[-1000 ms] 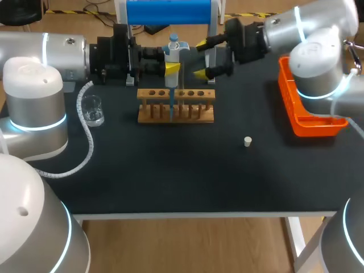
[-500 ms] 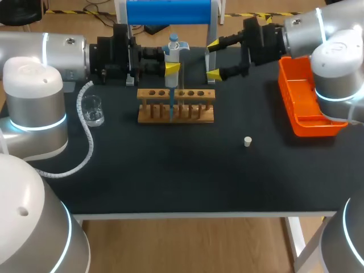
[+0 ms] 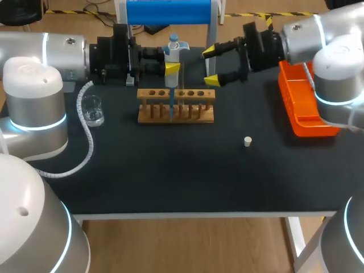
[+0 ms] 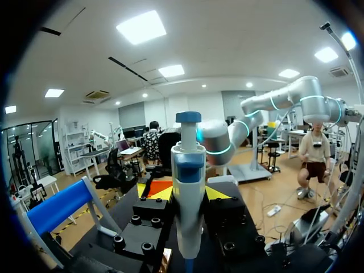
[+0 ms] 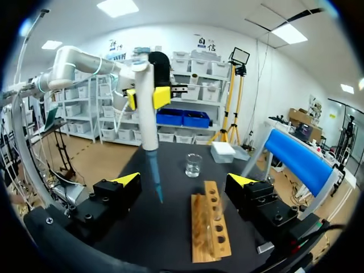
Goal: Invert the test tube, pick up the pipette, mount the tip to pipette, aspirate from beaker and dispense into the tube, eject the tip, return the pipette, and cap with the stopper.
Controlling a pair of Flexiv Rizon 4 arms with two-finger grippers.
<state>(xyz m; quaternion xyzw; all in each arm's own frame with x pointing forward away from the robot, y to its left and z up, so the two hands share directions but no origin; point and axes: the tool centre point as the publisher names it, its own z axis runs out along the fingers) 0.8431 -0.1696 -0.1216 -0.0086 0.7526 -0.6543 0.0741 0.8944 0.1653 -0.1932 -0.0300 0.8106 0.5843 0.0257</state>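
Pipette (image 3: 173, 50) is gripped upright by left gripper (image 3: 172, 68), tip down at rack (image 3: 176, 94). Right gripper (image 3: 210, 65) is held wide open beside rack. Stopper (image 3: 247, 141) is seen on table (image 3: 170, 170), right of rack.

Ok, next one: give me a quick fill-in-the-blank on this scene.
The left gripper is shut on the ____.
The right gripper is ____, holding nothing.
The white stopper lies on the black ____.
The beaker stands beside the wooden ____.
Missing: pipette; open; table; rack.
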